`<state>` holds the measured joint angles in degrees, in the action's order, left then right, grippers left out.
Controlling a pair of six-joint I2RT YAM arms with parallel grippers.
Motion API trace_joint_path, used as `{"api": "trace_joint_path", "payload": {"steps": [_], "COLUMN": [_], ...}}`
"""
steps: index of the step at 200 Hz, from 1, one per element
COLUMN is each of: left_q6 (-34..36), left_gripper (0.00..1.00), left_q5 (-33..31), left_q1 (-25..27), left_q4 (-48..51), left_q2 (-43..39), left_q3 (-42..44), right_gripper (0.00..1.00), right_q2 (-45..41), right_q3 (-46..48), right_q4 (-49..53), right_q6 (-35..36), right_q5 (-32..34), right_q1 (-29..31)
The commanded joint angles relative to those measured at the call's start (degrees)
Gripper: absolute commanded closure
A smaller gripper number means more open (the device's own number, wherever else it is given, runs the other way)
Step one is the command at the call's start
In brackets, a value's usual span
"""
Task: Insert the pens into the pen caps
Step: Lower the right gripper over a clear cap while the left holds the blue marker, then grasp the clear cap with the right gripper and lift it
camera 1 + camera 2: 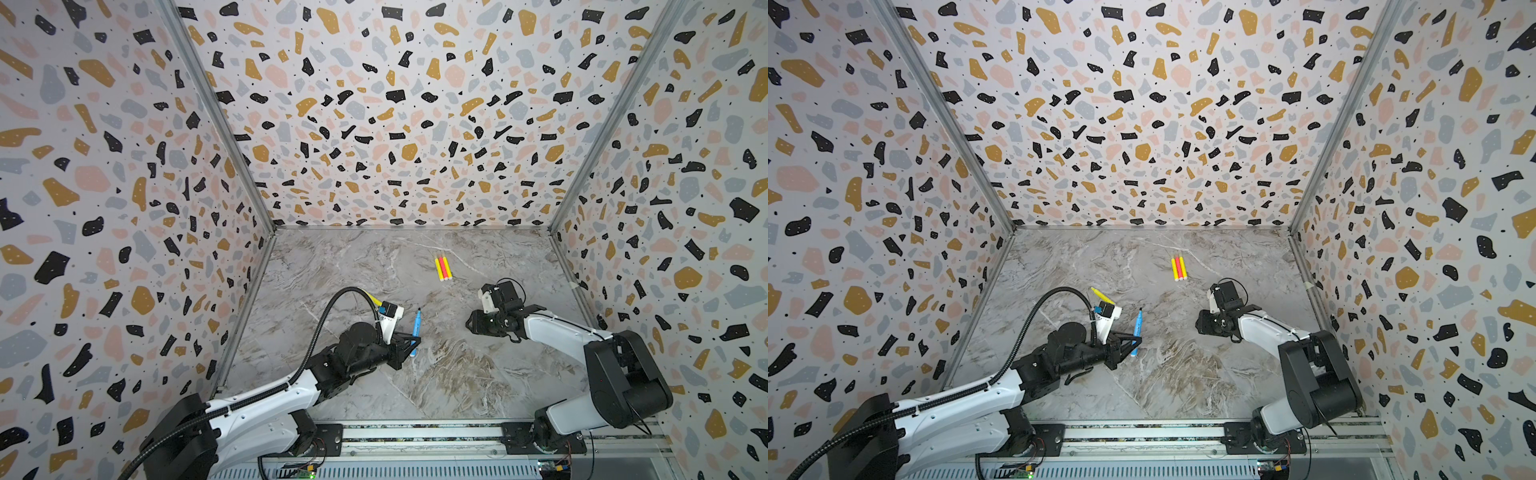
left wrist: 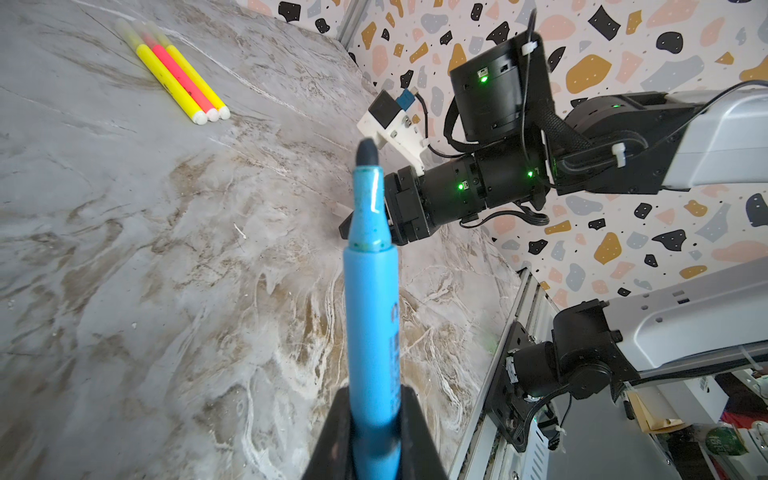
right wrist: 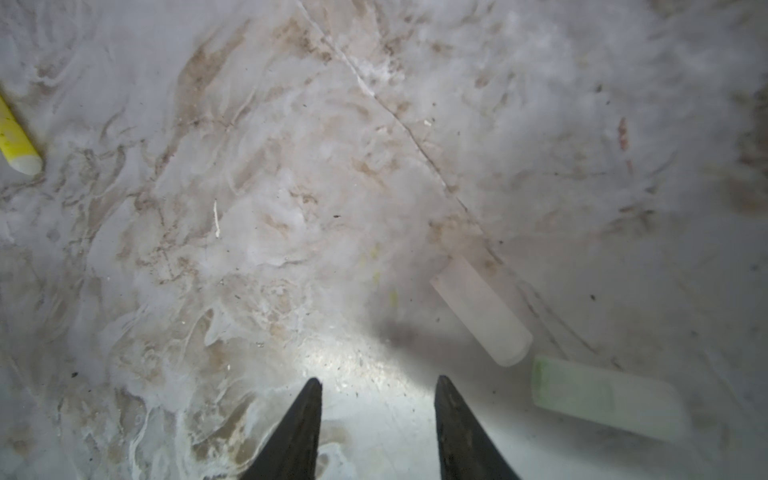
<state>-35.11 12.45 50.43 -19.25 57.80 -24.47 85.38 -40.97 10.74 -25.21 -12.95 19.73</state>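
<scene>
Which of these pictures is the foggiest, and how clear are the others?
Right wrist view: hazy throughout, bright glare on the table just ahead of the right gripper, pale caps soft. Left wrist view: blue pen soft at its tip, blurred nearest the lens. Both top views: sharp, evenly lit, corner posts splayed by a wide lens.

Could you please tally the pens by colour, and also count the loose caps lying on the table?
yellow pens: 3
pink-red pen: 1
blue pen: 1
loose caps: 2
Total: 7
</scene>
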Motion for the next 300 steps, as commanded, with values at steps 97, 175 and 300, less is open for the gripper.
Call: {"api": "trace_joint_path", "payload": {"steps": [97,175,300], "left_q6": [1.36,1.85,1.72], "left_gripper": [1.0,1.0,1.0], "left_q5": [-1.99,-2.36,-2.38], "left_q1": [0.27,0.26,0.23], "left_q4": [0.15,1.27,1.29], "left_q2": [-2.16,-2.56,-2.4], "left_q3": [0.11,-0.64,-0.41], "right_gripper": [0.54,0.54,0.64], "right_q2": [4.55,8.75,12.19], "right_q3": [-4.75,-9.44,-12.77], "right_q4": [0.34,1.19,8.03], "right_q6": [0.06,0.76,4.27], "right_q5": [3.04,2.35,14.52], "right_q1": [-3.47,-3.47,0.17]}}
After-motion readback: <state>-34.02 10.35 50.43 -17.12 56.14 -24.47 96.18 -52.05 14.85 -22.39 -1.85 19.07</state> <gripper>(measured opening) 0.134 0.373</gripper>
